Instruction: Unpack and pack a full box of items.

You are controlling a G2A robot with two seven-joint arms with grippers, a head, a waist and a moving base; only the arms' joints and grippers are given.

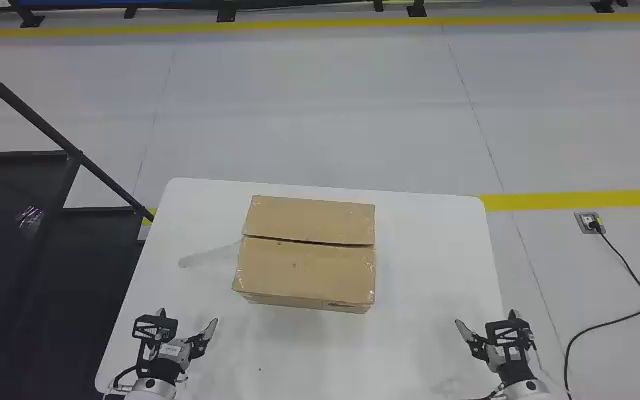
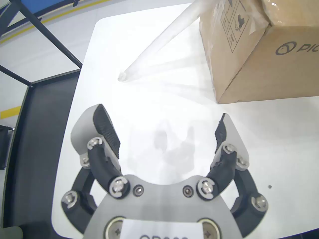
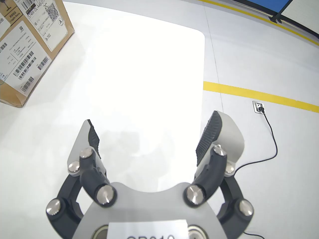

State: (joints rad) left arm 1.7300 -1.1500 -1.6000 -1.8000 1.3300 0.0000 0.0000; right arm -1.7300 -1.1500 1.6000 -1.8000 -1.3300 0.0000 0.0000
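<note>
Closed cardboard box sits on white table.

A: What does the left gripper look like?
B: A light grey metal plate carries curved black links. Those bear two silver-grey fingers with rounded backs, each faced with black ribbed pads.
A: Fastenings?
B: Silver pins with clip rings sit at the joints, with two small dark screws between them. A white label has black print, cut off at the edge.
A: And the right gripper?
B: Same build: grey plate, black links, ribbed black pads, white label. Its domes at the joints are smooth polished silver, without clip rings.
</note>
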